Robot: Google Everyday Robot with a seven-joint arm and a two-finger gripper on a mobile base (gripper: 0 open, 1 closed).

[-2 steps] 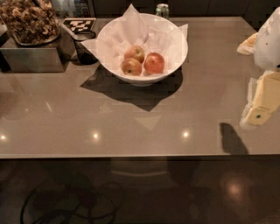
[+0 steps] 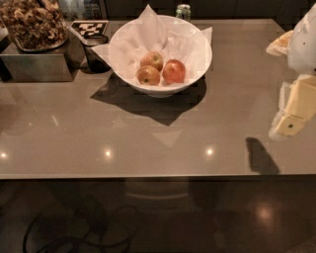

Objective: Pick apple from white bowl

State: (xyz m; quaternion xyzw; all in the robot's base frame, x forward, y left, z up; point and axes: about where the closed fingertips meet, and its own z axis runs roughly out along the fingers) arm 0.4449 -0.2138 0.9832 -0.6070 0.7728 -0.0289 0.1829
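The white bowl (image 2: 197, 69), lined with crumpled white paper, stands at the back middle of the grey table. Three apples lie in it. The apple (image 2: 174, 71), the reddest and roundest, is on the right. Two yellower apples lie to its left, one behind (image 2: 152, 60) and one in front (image 2: 148, 75). My gripper (image 2: 288, 124) hangs at the right edge of the view, above the table, well to the right of the bowl and nearer the front. It holds nothing that I can see.
A metal box (image 2: 34, 64) with a tray of brown dried stuff (image 2: 32, 24) stands at the back left. A dark cup (image 2: 96, 57) and a checkered tag (image 2: 89, 28) are beside it. A glass jar (image 2: 183, 12) stands behind the bowl. The table's front edge (image 2: 148, 175) runs across.
The view has not shifted, with bowl and table sitting in the same place in the picture. The gripper stays at the right edge. The apples have not moved.
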